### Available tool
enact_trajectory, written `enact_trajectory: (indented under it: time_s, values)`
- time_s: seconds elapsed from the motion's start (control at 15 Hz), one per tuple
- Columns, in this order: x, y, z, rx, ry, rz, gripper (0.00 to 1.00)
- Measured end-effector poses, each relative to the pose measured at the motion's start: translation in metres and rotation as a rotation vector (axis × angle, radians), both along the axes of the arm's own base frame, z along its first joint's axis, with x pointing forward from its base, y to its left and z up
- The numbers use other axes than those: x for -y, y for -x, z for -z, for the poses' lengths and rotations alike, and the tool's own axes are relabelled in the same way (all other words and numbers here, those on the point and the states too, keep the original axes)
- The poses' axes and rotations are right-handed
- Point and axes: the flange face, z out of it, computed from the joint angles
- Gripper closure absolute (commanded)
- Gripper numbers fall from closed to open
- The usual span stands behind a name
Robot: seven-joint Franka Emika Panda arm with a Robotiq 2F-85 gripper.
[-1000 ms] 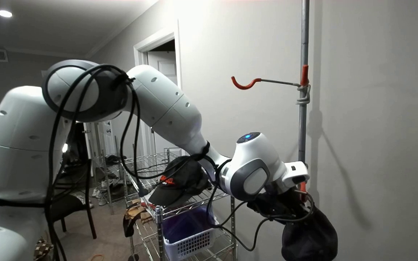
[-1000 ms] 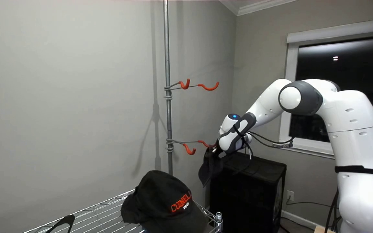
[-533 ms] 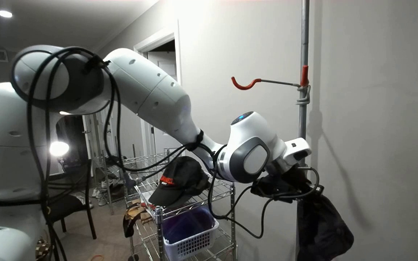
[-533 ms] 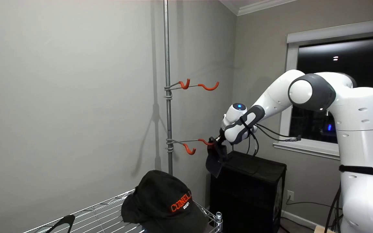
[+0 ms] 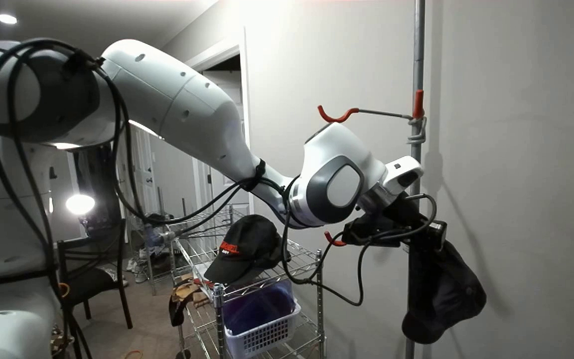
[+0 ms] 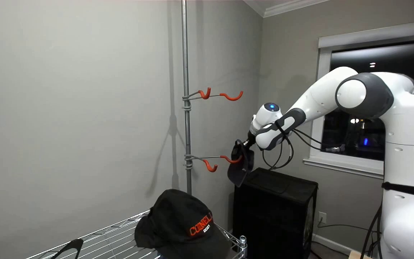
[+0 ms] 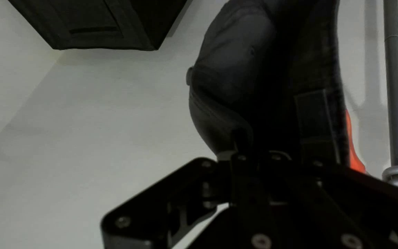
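Note:
My gripper (image 6: 246,143) is shut on a dark cap (image 6: 238,169), which hangs down from the fingertips. In an exterior view the cap (image 5: 444,294) hangs below the gripper (image 5: 436,234), in front of the metal pole (image 5: 418,60). A lower orange hook (image 6: 230,159) overlaps the cap; I cannot tell whether they touch. In the wrist view the cap (image 7: 230,62) extends from the dark jaws (image 7: 249,152), its open side facing right, and an orange hook (image 7: 354,155) shows past its right edge. The fingertips are dark and partly hidden by the cap.
Upper orange hooks (image 6: 231,96) stick out from the pole above the cap. A second black cap with orange lettering (image 6: 182,219) lies on a wire shelf (image 6: 113,239). A black box (image 6: 275,212) stands below the gripper. A white basket (image 5: 262,336) sits on a lower shelf.
The arm has risen and drawn back, lifting the cap with it. A lower orange hook, hidden earlier behind the hand in an exterior view, now shows. The gripper stays shut on the cap.

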Motion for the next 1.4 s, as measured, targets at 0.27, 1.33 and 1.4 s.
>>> enact_trajectory:
  time_s: [0.27, 1.33, 1.4]
  values:
    - [-0.005, 0.006, -0.019, 0.007, 0.018, 0.025, 0.97]
    - [-0.088, 0.049, -0.064, -0.165, 0.042, 0.335, 0.97]
    - [-0.095, 0.05, -0.065, -0.179, 0.042, 0.337, 0.97]
